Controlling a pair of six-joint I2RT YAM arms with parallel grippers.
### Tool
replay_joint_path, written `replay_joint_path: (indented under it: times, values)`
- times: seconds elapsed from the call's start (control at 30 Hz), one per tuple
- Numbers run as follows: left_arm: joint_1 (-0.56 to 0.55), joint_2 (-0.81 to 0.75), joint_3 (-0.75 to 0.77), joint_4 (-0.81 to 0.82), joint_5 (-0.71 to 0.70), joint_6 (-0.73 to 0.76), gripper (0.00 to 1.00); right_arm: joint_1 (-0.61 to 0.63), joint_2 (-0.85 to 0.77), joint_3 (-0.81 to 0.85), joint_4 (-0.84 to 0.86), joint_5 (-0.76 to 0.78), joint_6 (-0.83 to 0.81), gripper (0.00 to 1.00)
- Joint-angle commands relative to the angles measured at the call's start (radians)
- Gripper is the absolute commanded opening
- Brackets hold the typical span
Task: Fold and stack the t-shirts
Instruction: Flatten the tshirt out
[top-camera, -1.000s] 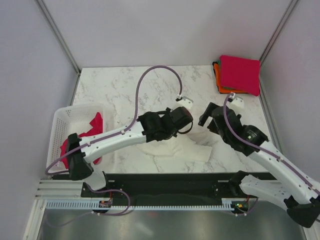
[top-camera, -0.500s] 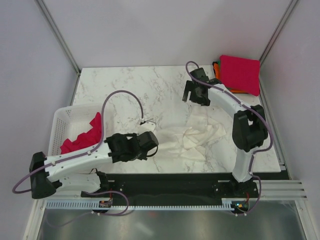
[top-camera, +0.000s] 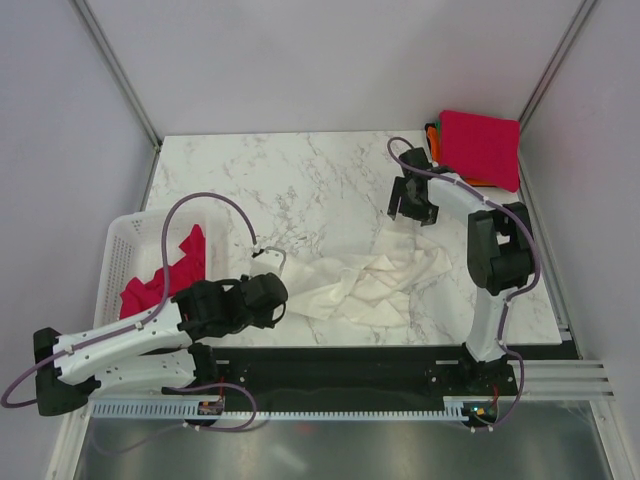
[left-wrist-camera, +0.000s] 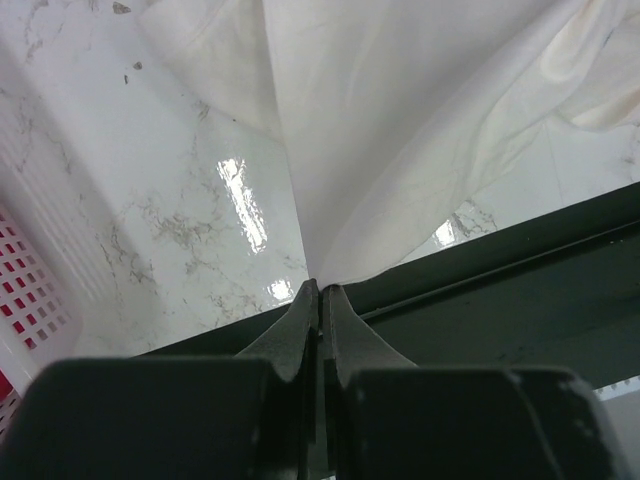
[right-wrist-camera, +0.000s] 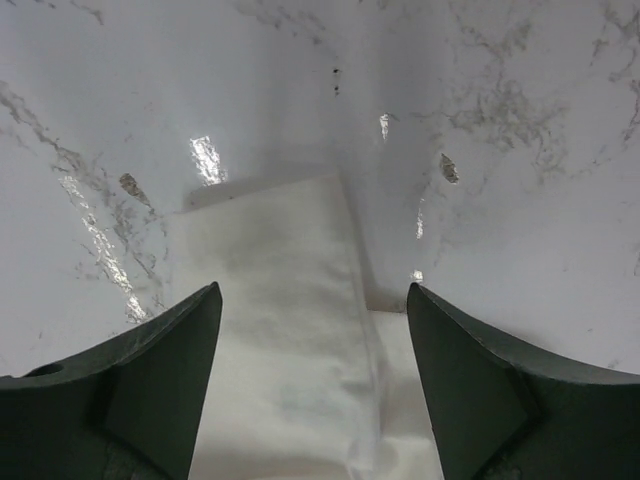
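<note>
A white t-shirt (top-camera: 370, 280) lies crumpled and stretched across the near middle of the table. Its print is hidden. My left gripper (top-camera: 280, 298) is shut on its near-left edge, held up near the table's front. The left wrist view shows the fingertips (left-wrist-camera: 308, 300) pinched on the white cloth (left-wrist-camera: 400, 120). My right gripper (top-camera: 408, 208) is open and empty above the shirt's far right corner. The white cloth (right-wrist-camera: 290, 330) lies between its spread fingers (right-wrist-camera: 170, 370) in the right wrist view. A folded stack with a magenta shirt (top-camera: 480, 148) on top sits at the back right.
A white lattice basket (top-camera: 125, 240) at the left holds a crumpled magenta shirt (top-camera: 165, 275); its wall shows in the left wrist view (left-wrist-camera: 30, 300). Orange and green edges (top-camera: 433, 150) show under the stack. The black front rail (top-camera: 350, 365) runs along the near edge.
My left gripper has drawn back towards the near left with the shirt's edge, stretching the cloth out. My right arm swung from the middle to the far right, then shifted slightly right.
</note>
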Motion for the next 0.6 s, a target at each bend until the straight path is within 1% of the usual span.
replay_joint_path:
  times: [0.0,0.1,0.13,0.23,0.3,0.33,0.43,0.47,0.53,0.57]
  values:
    - [0.001,-0.014,-0.009,-0.005,-0.02,-0.049,0.02,-0.04,-0.062,-0.037,0.069,-0.029,-0.027,0.82]
    - [0.001,-0.018,-0.009,-0.005,-0.026,-0.05,0.02,-0.069,-0.062,-0.083,0.138,-0.098,-0.031,0.79]
    - [0.001,-0.022,-0.012,-0.005,-0.029,-0.052,0.02,-0.072,-0.056,-0.09,0.159,-0.149,-0.035,0.78]
    - [0.001,-0.034,-0.018,-0.007,-0.032,-0.058,0.02,-0.071,-0.025,-0.097,0.208,-0.189,-0.04,0.74]
    - [0.001,-0.038,-0.018,-0.005,-0.037,-0.06,0.02,-0.071,-0.007,-0.086,0.23,-0.219,-0.046,0.68]
    - [0.001,-0.038,-0.019,-0.007,-0.038,-0.06,0.02,-0.072,0.01,-0.08,0.234,-0.226,-0.05,0.63]
    - [0.001,-0.034,-0.021,-0.007,-0.041,-0.061,0.02,-0.072,0.027,-0.063,0.241,-0.218,-0.061,0.52]
    - [0.001,-0.031,-0.021,-0.005,-0.044,-0.061,0.02,-0.072,0.027,-0.063,0.244,-0.214,-0.064,0.45]
    - [0.001,-0.023,-0.021,-0.005,-0.046,-0.061,0.02,-0.072,0.026,-0.069,0.247,-0.214,-0.07,0.36]
    - [0.001,-0.02,-0.021,-0.005,-0.047,-0.061,0.02,-0.071,0.026,-0.078,0.251,-0.214,-0.072,0.25]
